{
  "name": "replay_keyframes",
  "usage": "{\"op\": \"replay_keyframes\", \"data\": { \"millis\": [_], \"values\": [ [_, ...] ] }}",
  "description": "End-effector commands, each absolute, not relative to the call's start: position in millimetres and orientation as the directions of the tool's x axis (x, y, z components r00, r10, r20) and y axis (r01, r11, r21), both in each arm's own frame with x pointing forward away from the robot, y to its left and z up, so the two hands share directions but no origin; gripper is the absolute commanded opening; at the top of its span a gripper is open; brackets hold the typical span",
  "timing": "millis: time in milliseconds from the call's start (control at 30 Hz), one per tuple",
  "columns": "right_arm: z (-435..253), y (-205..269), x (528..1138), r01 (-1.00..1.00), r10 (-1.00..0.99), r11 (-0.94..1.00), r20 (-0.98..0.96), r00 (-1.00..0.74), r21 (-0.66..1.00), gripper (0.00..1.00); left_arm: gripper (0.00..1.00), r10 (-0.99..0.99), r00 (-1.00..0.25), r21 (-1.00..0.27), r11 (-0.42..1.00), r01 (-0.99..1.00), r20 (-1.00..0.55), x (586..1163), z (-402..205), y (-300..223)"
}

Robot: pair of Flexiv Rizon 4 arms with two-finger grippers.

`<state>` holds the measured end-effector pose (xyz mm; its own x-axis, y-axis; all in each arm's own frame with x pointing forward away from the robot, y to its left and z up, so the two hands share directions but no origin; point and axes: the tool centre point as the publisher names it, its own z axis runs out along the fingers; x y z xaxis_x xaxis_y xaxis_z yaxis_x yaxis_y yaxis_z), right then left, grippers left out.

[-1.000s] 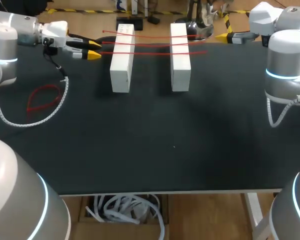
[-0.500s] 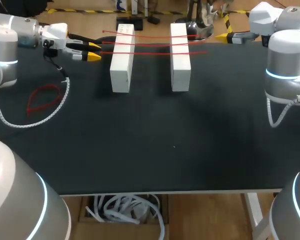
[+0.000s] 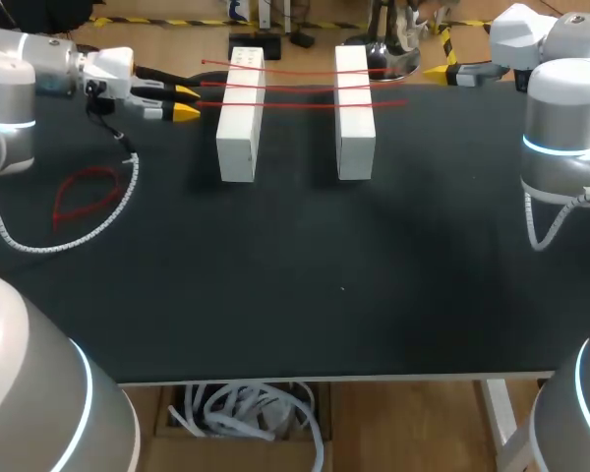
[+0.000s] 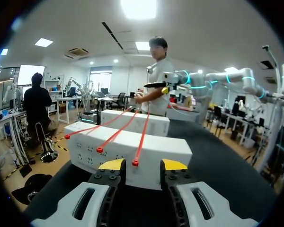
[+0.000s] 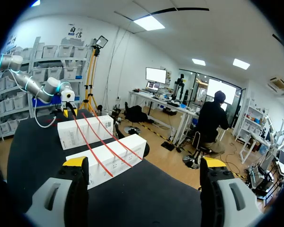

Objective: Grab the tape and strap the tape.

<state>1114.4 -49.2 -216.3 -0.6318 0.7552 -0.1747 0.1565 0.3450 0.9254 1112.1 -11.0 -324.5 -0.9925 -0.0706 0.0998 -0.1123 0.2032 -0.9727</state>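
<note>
Three thin red tapes [image 3: 295,87] lie side by side across two white boxes, one on the left [image 3: 240,118] and one on the right [image 3: 354,113], at the back of the black table [image 3: 305,256]. My left gripper [image 3: 187,101] is level with the left box's left side. In the left wrist view, the nearest tape's end [image 4: 135,162] sits between the yellow fingertips [image 4: 111,164] of my left gripper [image 4: 142,164]; neither tip touches it, so it is open. My right gripper [image 3: 441,71] is at the back right, wide open [image 5: 144,163] and empty, facing the boxes [image 5: 106,158].
A loose bundle of red tape [image 3: 84,192] lies on the table's left side, ringed by the left arm's white coiled cable [image 3: 79,231]. The right arm's cable [image 3: 551,221] hangs at the right edge.
My left gripper's fingers have drawn a little closer together around the tape's end. The right arm has kept still.
</note>
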Motion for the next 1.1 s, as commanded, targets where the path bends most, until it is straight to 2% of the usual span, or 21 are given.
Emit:
{"op": "replay_keyframes", "data": {
  "millis": [33,433,667,700,800,933,1100],
  "values": [
    [-216.1,-49.4,1114.3,0.157,0.755,0.345,-0.174,-0.632,0.925,1.00,0.29,-0.063,-0.993,-0.973,0.203,-0.111,0.100,1112.9,-325.5,-11.7],
    [-216.1,-49.4,1114.3,0.157,0.755,0.345,-0.174,-0.632,0.925,1.00,0.26,-0.055,-0.994,-0.975,0.195,-0.105,0.096,1113.8,-324.0,-15.8],
    [-216.1,-49.4,1114.3,0.157,0.755,0.345,-0.174,-0.632,0.925,1.00,0.19,-0.053,-0.994,-0.975,0.193,-0.107,0.099,1113.5,-324.0,-16.4],
    [-216.1,-49.4,1114.3,0.157,0.755,0.345,-0.174,-0.632,0.925,1.00,0.14,-0.053,-0.994,-0.975,0.193,-0.108,0.099,1113.4,-324.1,-16.4],
    [-216.1,-49.4,1114.3,0.157,0.755,0.345,-0.174,-0.632,0.925,1.00,0.11,-0.054,-0.993,-0.975,0.193,-0.109,0.100,1113.3,-324.3,-16.5],
    [-216.1,-49.4,1114.3,0.157,0.755,0.345,-0.174,-0.632,0.925,1.00,0.00,-0.054,-0.993,-0.975,0.193,-0.110,0.101,1113.4,-324.7,-16.5],
    [-216.1,-49.4,1114.3,0.157,0.755,0.345,-0.174,-0.632,0.925,1.00,0.00,-0.053,-0.993,-0.975,0.193,-0.110,0.102,1113.4,-324.8,-16.5]
  ]
}}
